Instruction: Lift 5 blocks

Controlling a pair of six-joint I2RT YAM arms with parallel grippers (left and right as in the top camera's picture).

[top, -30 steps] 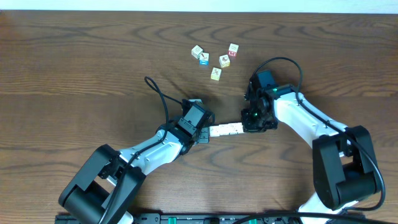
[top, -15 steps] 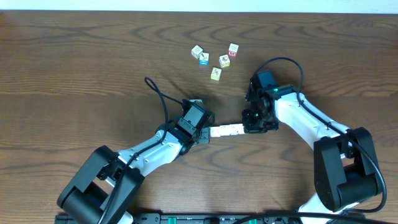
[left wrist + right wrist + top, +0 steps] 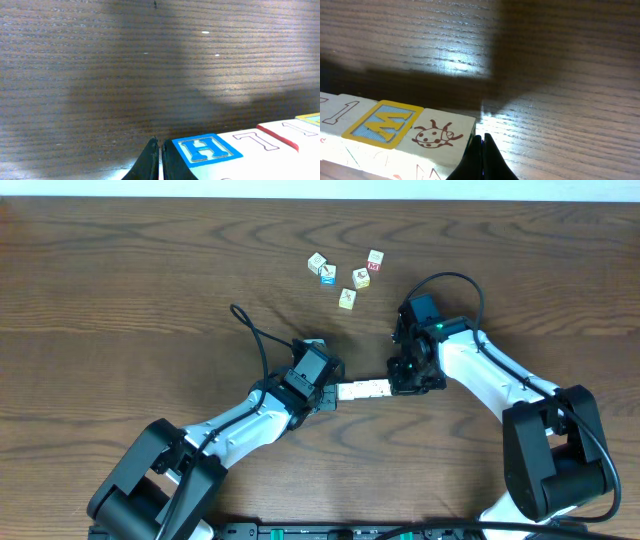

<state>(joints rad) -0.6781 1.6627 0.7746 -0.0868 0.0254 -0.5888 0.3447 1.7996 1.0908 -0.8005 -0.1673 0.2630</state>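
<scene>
**Inspector A:** Where do we find the task's items?

**Inspector B:** We find the small cream-white wooden blocks, five in one straight row, face to face, spanning the gap between the two arms. Prints read H, 7, 1, M and a ladybird.

**A:** And the jaws?

**B:** We record the left gripper with fingers closed together, tips butted against the H end. The right gripper is likewise closed, tips against the ladybird end. Neither holds a block between its fingers.

**A:** Surroundings?

**B:** We note a cluster of loose printed wooden cubes on the dark brown wood-grain table, well apart from the row, towards the far edge. The left arm's black cable loops nearby.
</scene>
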